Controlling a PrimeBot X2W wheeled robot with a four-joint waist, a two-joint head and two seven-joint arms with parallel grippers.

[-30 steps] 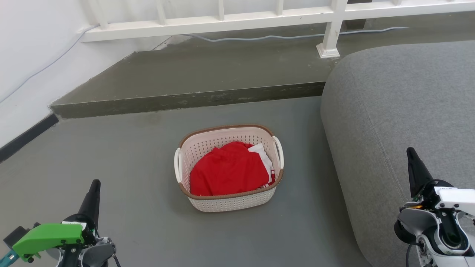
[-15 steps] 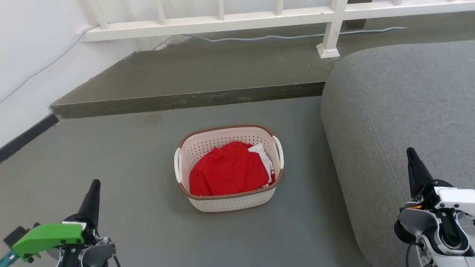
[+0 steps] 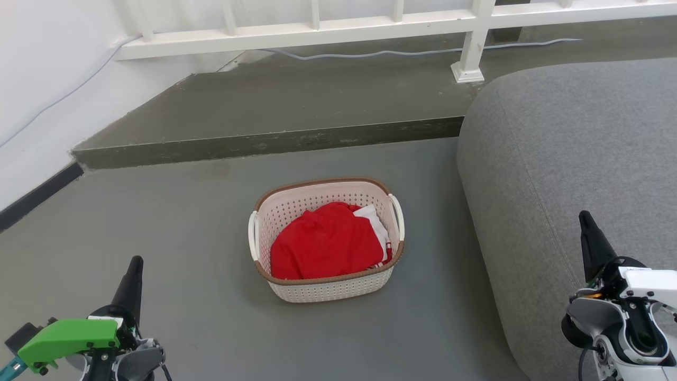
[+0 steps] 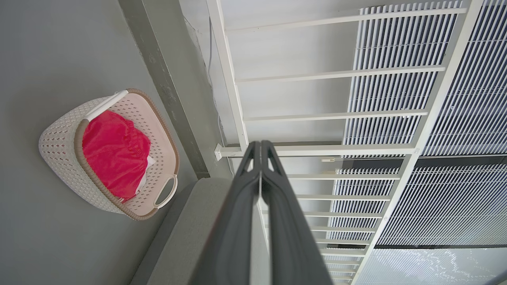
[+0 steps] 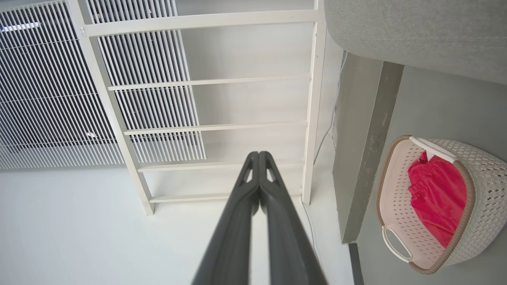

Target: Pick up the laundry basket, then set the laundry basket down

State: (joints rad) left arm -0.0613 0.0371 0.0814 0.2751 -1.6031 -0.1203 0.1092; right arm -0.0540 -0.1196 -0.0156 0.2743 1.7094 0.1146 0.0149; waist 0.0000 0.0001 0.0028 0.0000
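Note:
The laundry basket (image 3: pixel 328 288) stands on the grey floor in the middle of the head view, cream-white and perforated with a brown rim and white side handles, holding red and white cloth (image 3: pixel 325 246). It also appears at the left of the left wrist view (image 4: pixel 59 150) and at the right of the right wrist view (image 5: pixel 485 170). My left gripper (image 3: pixel 136 260) is at the lower left, well apart from the basket, fingers pressed together. My right gripper (image 3: pixel 583 214) hangs at the lower right over the sofa edge, also shut and empty. Both shut pairs of fingers show in the wrist views (image 4: pixel 260 143) (image 5: pixel 258 153).
A grey sofa (image 3: pixel 571 159) fills the right side, close to the basket's right handle. A raised dark step (image 3: pixel 264 140) runs across behind the basket, with a white railing (image 3: pixel 317 29) and a cable above it. A white wall (image 3: pixel 42 79) borders the left.

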